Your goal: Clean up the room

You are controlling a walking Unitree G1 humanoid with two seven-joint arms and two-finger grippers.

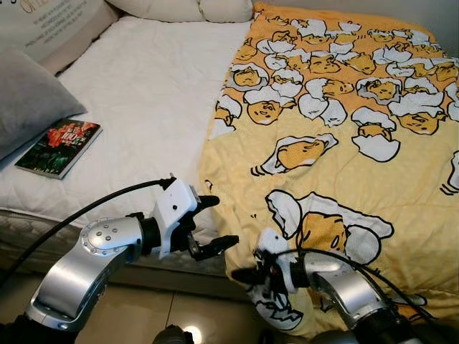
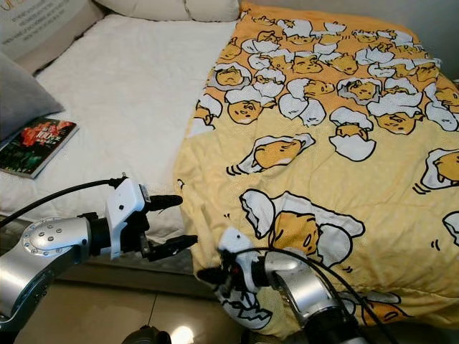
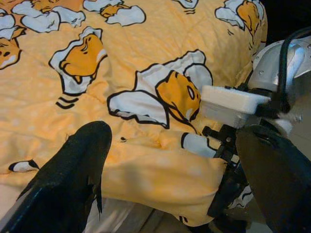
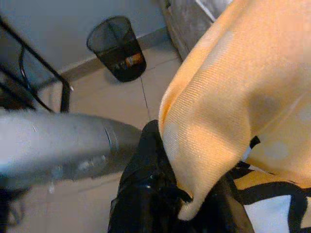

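Item 1, nearest: right gripper (image 1: 247,276), low at the near edge of the bed, fingers pressed together on the hanging hem of the yellow blanket (image 1: 344,150). In the right wrist view a fold of that cloth sits pinched between the black fingers (image 4: 146,194).

Item 2: left gripper (image 1: 215,226), just left of the blanket's near corner, fingers spread wide and holding nothing; the upper tip lies close to the blanket's edge, contact uncertain. The left wrist view looks between its two fingers (image 3: 73,174) at the egg-character print and at the right gripper's white housing (image 3: 228,104) beyond.

Item 3, container: black mesh wastebasket (image 4: 116,48) on the tiled floor (image 4: 121,97) beside the wall, seen in the right wrist view; something orange lies inside, too small to identify. A dark metal frame (image 4: 34,68) stands near it.

Item 4: white mattress cover (image 1: 143,93), bare on the bed's left half; the blanket covers the right half.

Item 5: book (image 1: 59,147) with a red and dark cover, flat near the bed's left edge, partly under a grey pillow (image 1: 29,100).

Item 6, farthest: cream pillows (image 1: 190,8) at the head of the bed.
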